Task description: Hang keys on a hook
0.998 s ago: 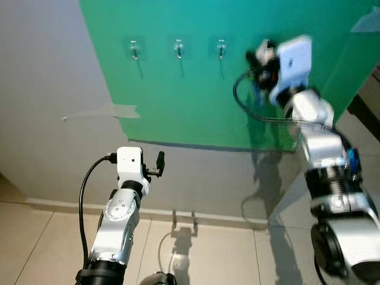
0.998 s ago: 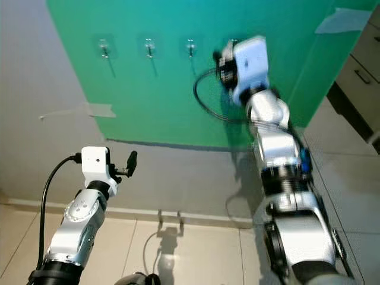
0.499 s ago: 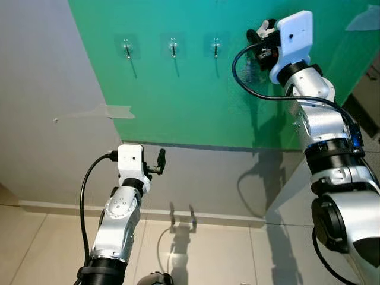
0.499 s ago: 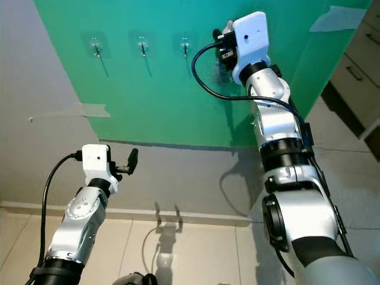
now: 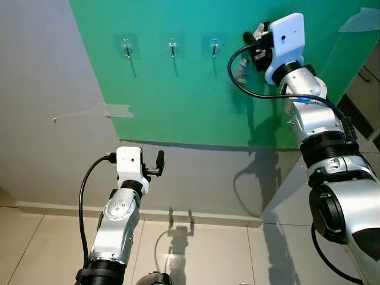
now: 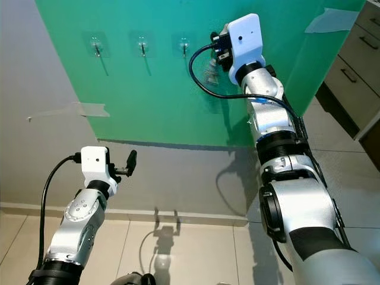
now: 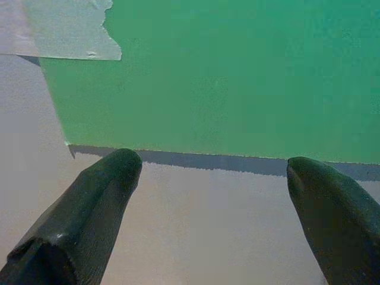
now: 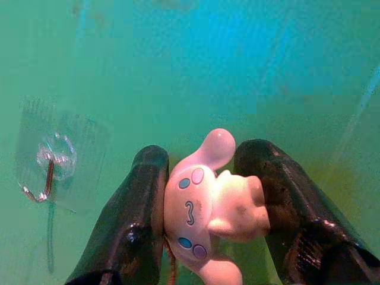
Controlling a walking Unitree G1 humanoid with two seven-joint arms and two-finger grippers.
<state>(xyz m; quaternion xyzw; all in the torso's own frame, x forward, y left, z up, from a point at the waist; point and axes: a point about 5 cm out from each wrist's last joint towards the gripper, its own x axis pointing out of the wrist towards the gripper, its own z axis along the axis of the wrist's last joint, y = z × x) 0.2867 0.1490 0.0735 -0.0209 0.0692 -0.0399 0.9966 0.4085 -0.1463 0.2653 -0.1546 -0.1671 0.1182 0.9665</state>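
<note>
Three clear adhesive hooks sit in a row on the green wall panel [image 5: 178,101]: left hook [image 5: 127,47], middle hook [image 5: 172,46], right hook [image 5: 215,46]. My right gripper [image 5: 254,45] is raised against the panel, just right of the right hook, and is shut on the keychain's white figure [image 8: 208,205]. Blurred keys [image 5: 240,70] dangle below it. In the right wrist view one hook [image 8: 46,172] lies beside the fingers [image 8: 133,219], apart from the figure. My left gripper [image 7: 214,196] is held low before the grey wall, open and holding nothing.
A strip of tape [image 5: 113,110] holds the panel's left edge, and another piece [image 5: 359,20] its upper right corner. Cabinet drawers [image 6: 356,65] stand at the far right. Below the wall run a baseboard and tiled floor [image 5: 208,255].
My right gripper has shifted a little left toward the right hook, and the keys now swing below it. The left arm has stayed put. The camera moved slightly.
</note>
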